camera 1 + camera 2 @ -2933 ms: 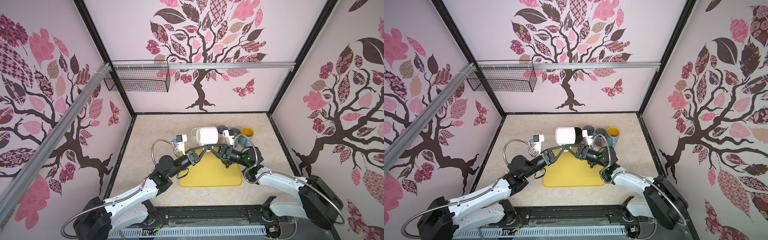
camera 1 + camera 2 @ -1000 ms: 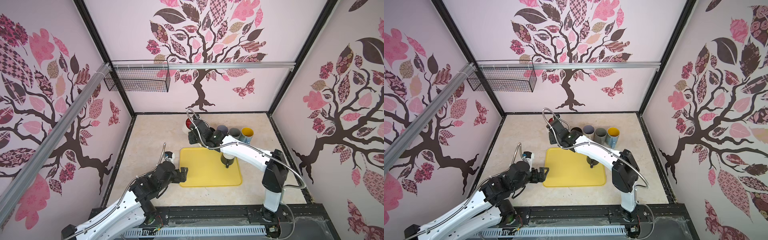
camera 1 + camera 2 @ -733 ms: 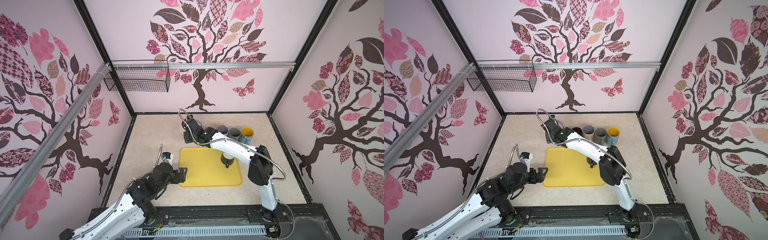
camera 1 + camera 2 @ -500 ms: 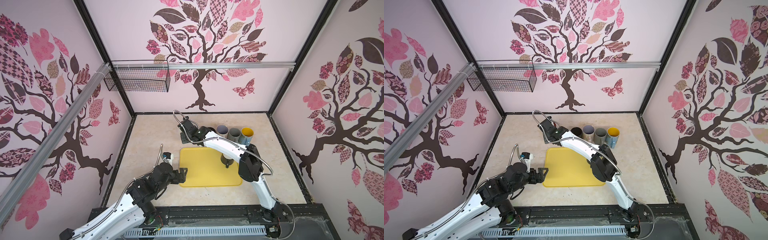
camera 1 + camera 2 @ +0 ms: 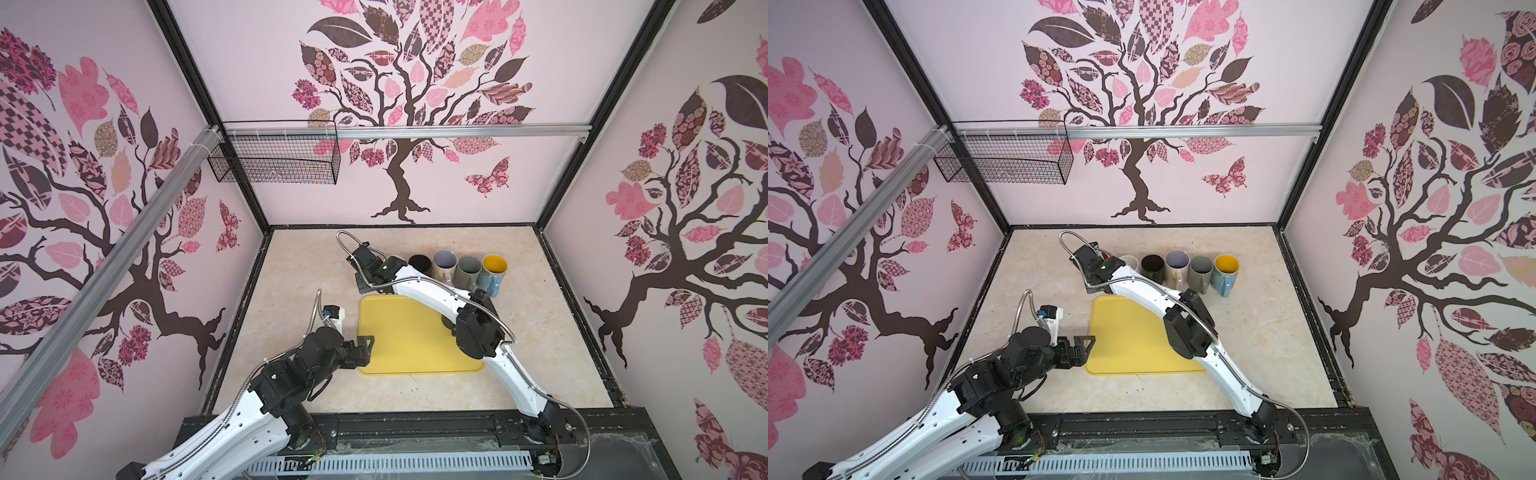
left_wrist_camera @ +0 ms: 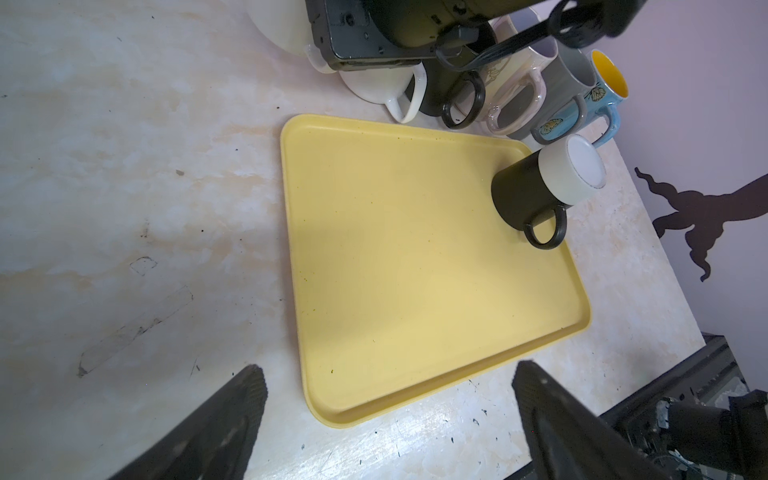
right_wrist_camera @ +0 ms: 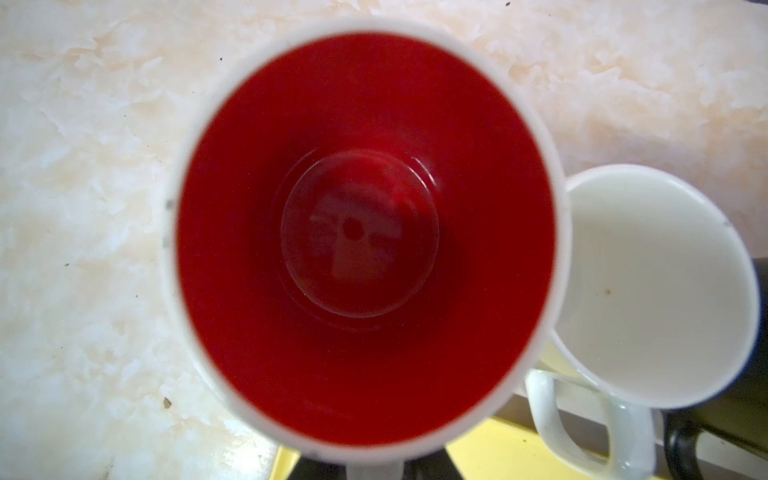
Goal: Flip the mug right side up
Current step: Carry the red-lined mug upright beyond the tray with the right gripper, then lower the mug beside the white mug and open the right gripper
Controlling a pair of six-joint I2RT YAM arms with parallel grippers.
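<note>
Right claw [image 7: 376, 467] is setting the red-lined mug [image 7: 365, 232] upright.
Pinching the handle, apparently; the next move calls for opening, then lifting clear. Left claw [image 6: 386, 374] is hanging spread.

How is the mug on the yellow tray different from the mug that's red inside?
The tray mug is upside down; the red-inside mug faces mouth up. The tray mug is black with a pale band; the red-inside mug is white outside. The tray mug sits on the yellow tray; the red-inside mug is beside it. Both have one handle.
</note>
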